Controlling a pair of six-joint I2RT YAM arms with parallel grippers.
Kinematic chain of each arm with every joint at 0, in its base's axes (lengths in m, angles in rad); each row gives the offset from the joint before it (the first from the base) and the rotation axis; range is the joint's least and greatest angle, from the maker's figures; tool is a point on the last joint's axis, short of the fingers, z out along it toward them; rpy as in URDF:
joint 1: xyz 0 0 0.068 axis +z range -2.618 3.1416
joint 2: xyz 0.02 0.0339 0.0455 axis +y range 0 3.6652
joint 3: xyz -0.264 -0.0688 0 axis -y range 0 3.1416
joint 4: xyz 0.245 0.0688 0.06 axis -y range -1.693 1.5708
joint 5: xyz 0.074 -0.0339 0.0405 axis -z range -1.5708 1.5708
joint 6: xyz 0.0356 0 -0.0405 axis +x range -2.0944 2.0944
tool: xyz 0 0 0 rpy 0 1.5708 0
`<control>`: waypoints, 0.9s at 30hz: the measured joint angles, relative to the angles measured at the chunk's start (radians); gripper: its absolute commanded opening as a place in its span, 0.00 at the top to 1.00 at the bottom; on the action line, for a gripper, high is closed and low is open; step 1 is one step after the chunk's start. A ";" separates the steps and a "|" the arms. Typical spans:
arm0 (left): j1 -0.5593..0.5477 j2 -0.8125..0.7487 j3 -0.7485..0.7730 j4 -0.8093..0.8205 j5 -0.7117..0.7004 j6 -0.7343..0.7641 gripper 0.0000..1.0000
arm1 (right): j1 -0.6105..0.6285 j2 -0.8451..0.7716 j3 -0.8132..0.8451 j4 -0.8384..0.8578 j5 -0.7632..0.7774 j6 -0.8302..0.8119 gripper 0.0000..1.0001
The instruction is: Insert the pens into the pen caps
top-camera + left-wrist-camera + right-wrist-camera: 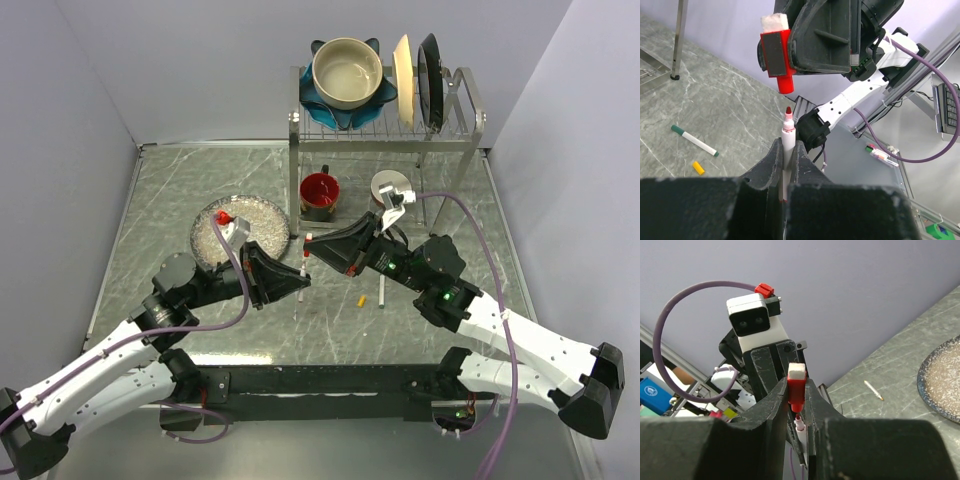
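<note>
left gripper (788, 150): clamped on the red pen (788, 131), which is held upright with its red tip bared and pointed at the cap.
right gripper (796, 382): closed on the red cap (785, 84), whose open mouth is turned down towards the pen tip.
gap: in the left wrist view the tip and the cap mouth are seen near each other but apart. they are roughly in line, with the cap set slightly to the left of the tip.
location: both are held in the air above the middle of the tabletop (180, 190).
green pen (695, 141): laid flat on the tabletop. green is shown at both ends, and whether it is capped cannot be told.
yellow cap (698, 168): laid loose near the green pen, with no pen in it.
done: no pen is clearly shown seated in a cap.
left: the red pair is judged to be at the alignment step, with seating not yet made. the yellow cap is yet to be fitted. the green pair is uncertain.
</note>
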 measured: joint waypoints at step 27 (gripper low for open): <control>-0.003 -0.002 -0.003 -0.016 -0.007 0.000 0.99 | 0.032 -0.023 -0.055 -0.009 0.004 0.007 1.00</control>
